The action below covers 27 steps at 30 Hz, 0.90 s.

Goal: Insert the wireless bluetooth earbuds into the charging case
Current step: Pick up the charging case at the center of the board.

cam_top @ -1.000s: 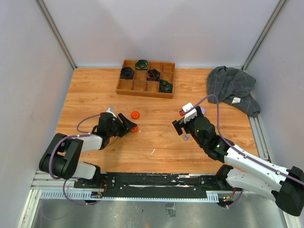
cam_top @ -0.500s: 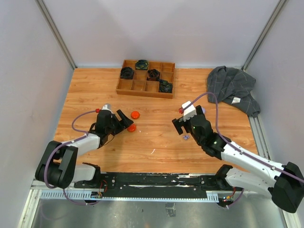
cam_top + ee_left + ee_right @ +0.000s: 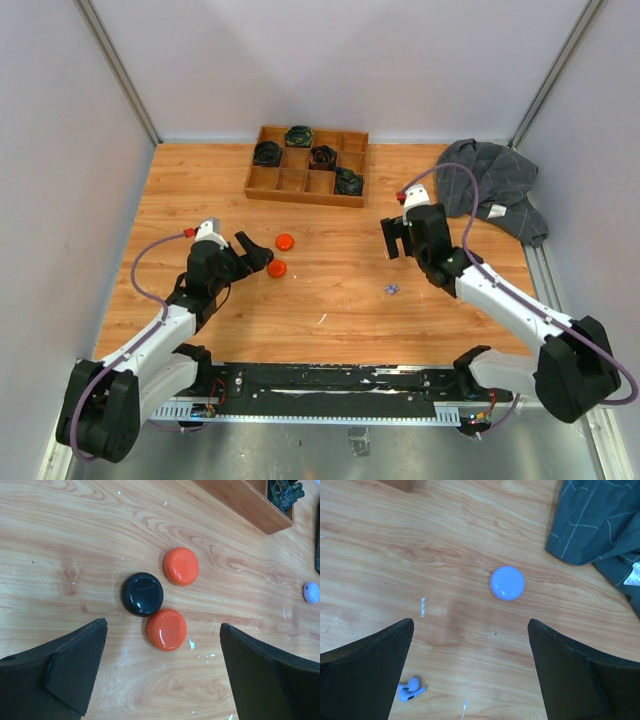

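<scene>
Two pale lavender earbuds (image 3: 410,688) lie together on the wood, by my right gripper's left finger; they also show in the top view (image 3: 391,289). A round lavender case (image 3: 507,583), closed, lies ahead of my right gripper (image 3: 470,627), which is open and empty above the table (image 3: 400,240). My left gripper (image 3: 163,647) is open and empty; one orange case (image 3: 166,629) sits just ahead between its fingers, touching a black case (image 3: 143,594), with a second orange case (image 3: 181,566) beyond. The left gripper shows in the top view (image 3: 254,253). No orange or black earbuds show.
A wooden compartment tray (image 3: 270,182) holding dark objects stands at the back centre. A crumpled grey cloth (image 3: 490,180) lies at the back right, close to the lavender case (image 3: 311,592). White flecks mark the wooden table (image 3: 200,200).
My right gripper has moved back and to the right, away from the lavender earbuds. My left arm has drawn back to the left, off the nearer orange case.
</scene>
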{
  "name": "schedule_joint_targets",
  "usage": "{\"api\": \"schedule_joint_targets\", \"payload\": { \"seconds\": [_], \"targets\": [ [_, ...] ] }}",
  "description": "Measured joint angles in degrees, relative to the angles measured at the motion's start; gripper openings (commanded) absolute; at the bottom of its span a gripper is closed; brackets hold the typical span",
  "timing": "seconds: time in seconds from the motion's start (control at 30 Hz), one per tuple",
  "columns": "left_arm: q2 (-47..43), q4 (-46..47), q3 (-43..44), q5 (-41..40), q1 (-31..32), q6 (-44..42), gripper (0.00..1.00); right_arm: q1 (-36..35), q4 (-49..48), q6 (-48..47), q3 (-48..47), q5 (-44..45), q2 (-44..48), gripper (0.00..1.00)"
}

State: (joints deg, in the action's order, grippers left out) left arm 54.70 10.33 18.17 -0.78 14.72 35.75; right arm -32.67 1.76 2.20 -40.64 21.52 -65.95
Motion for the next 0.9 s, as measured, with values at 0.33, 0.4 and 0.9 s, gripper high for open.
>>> {"api": "schedule_joint_targets", "payload": {
  "seconds": [0.33,0.4,0.9],
  "targets": [
    [-5.11,7.1,-9.05,1.18,0.0,-4.28,0.99,12.26,7.58,3.82,-10.8,-3.72,-15.02,1.0],
    [-5.49,8.04,-9.27,2.25,0.0,-4.94,0.99,14.91,7.8,4.55,-11.08,-5.97,-16.26,0.97],
    [-6.23,11.02,-9.27,5.51,0.02,-6.69,0.99,23.32,10.38,10.49,-21.97,-17.62,-33.46,0.7]
  ]
}}
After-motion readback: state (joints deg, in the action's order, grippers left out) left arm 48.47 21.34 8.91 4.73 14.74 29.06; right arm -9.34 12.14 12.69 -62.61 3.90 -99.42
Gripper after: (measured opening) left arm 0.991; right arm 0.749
